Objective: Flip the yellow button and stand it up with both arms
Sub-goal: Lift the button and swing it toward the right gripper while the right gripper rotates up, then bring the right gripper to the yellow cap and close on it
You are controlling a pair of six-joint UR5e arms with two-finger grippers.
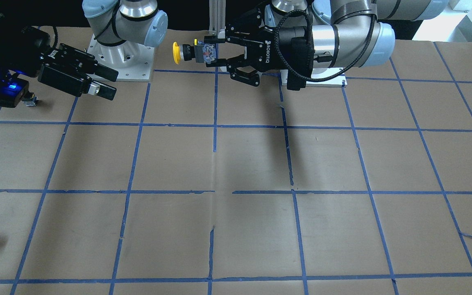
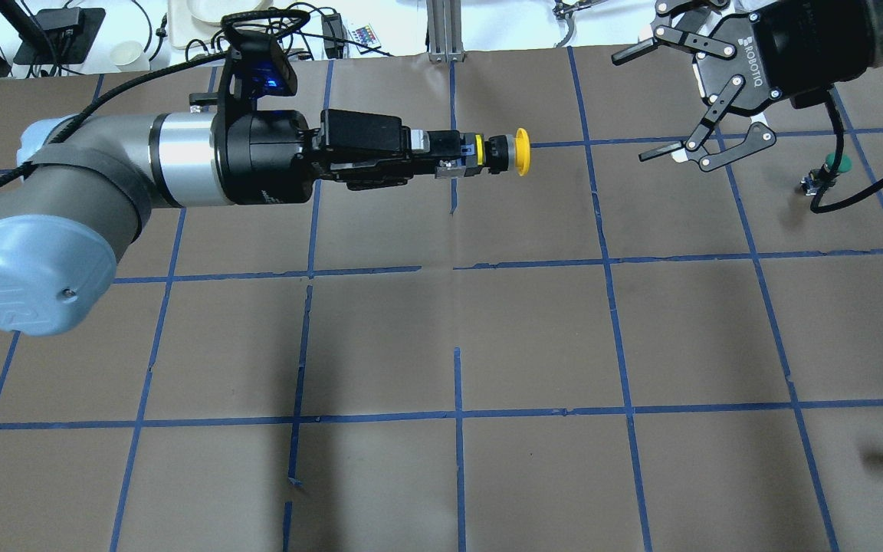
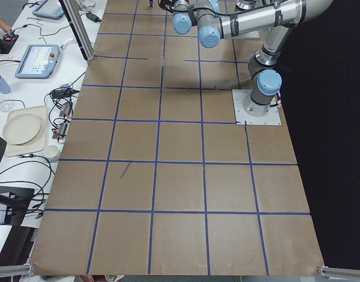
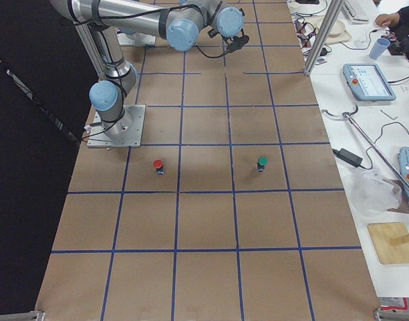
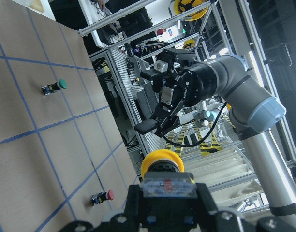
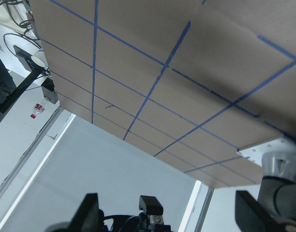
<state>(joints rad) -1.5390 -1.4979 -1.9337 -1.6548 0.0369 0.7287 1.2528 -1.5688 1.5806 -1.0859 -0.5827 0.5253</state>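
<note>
The yellow button [image 2: 489, 150] is held clear of the bench [image 2: 533, 337], above its far middle, clamped by its blocky body in the left gripper [image 2: 448, 157]. It is presented lying sideways, cap turned to the right, evidently so that the free end can be taken from the other side. The right gripper [image 2: 633, 107] is held well apart at the far right, jaws spread wide (a green-capped button [image 2: 834, 162] stands near it, further right), seemingly readied for a hand-over.

My left gripper [image 2: 449, 157] holds the push-button [image 2: 499, 151] above the table [image 2: 533, 345]; my right gripper [image 2: 633, 107] lies to its right, well apart.
</note>
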